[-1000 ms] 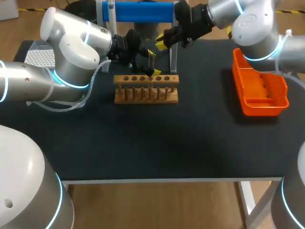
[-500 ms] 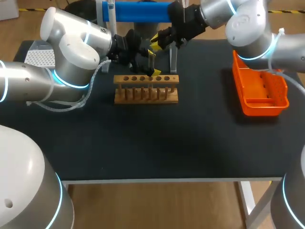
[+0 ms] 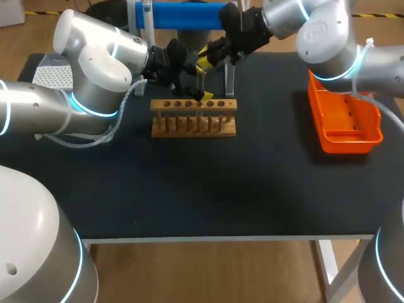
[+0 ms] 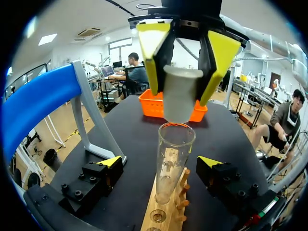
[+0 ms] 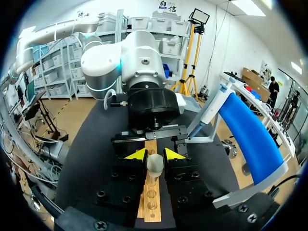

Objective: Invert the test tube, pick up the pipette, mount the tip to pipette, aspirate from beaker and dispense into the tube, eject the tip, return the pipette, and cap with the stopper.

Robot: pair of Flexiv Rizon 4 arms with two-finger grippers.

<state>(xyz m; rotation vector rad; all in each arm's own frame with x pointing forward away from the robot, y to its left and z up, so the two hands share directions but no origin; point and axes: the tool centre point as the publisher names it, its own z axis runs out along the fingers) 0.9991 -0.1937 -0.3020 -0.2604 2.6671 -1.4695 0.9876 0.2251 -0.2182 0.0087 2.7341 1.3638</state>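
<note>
R gripper [image 4: 180, 90] clamped on stopper [image 4: 179, 105], a pale grey, matte, tapered plug. Stopper sits right over mouth of test tube [image 4: 172, 154], narrow end down; can't tell if touching. Tube is clear glass, straight-walled, upright in wooden rack [image 3: 194, 118] w/ row of round holes. L gripper [image 4: 160, 163] fingers spread either side of tube, gaps both sides, no contact. Matte black tabletop [image 3: 189, 189]. Orange plastic basket [image 3: 346, 146] well apart on R side. Blue cylindrical bar [image 3: 183, 15] behind rack.
</note>
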